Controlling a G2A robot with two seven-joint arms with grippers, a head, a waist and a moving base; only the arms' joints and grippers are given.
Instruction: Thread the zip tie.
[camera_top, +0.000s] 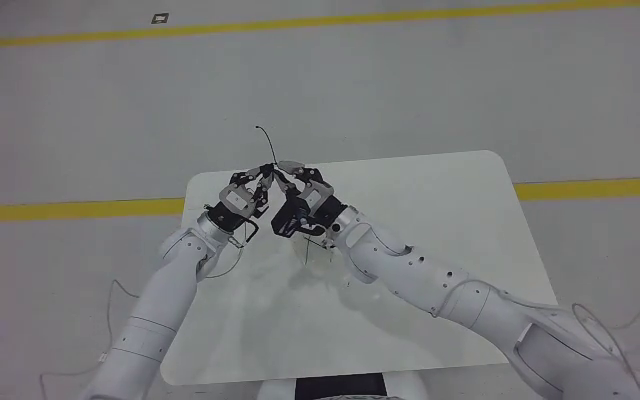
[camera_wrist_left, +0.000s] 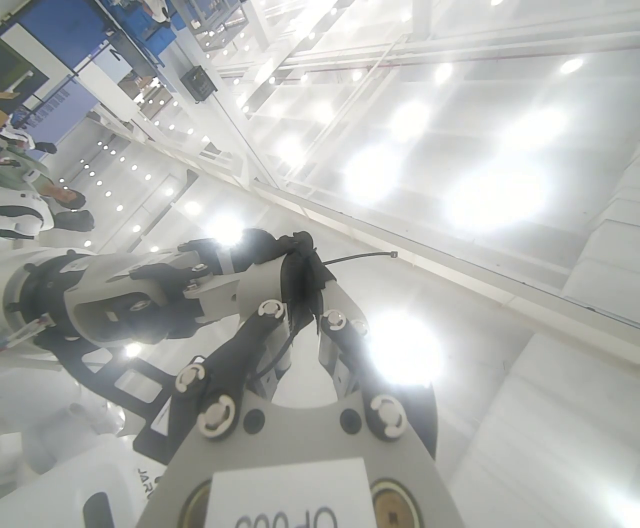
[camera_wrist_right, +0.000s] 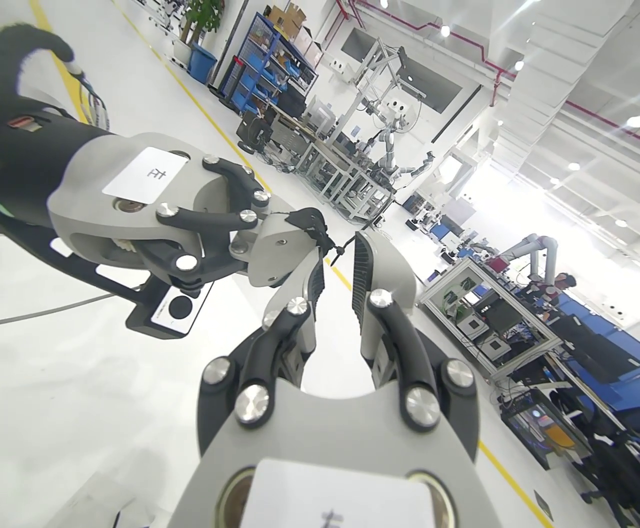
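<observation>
A thin black zip tie (camera_top: 268, 145) is held up over the back edge of the white table (camera_top: 450, 230). My left gripper (camera_wrist_left: 305, 295) is shut on its strap. The free end with the small head (camera_wrist_left: 394, 255) sticks out past the pads, and the rest of the strap hangs down between the fingers. My right gripper (camera_wrist_right: 340, 260) meets it tip to tip and stands open. A short piece of the tie (camera_wrist_right: 340, 250) lies in the gap between its ribbed pads (camera_wrist_right: 360, 270). From above, both grippers (camera_top: 275, 182) touch near the table's back left corner.
The table's top is white, with a few thin dark ties on it below my right gripper, and room to the right and towards the front. Yellow floor lines (camera_top: 90, 208) run behind and beside it. Shelving and workstations (camera_wrist_right: 320, 150) stand far off in the room.
</observation>
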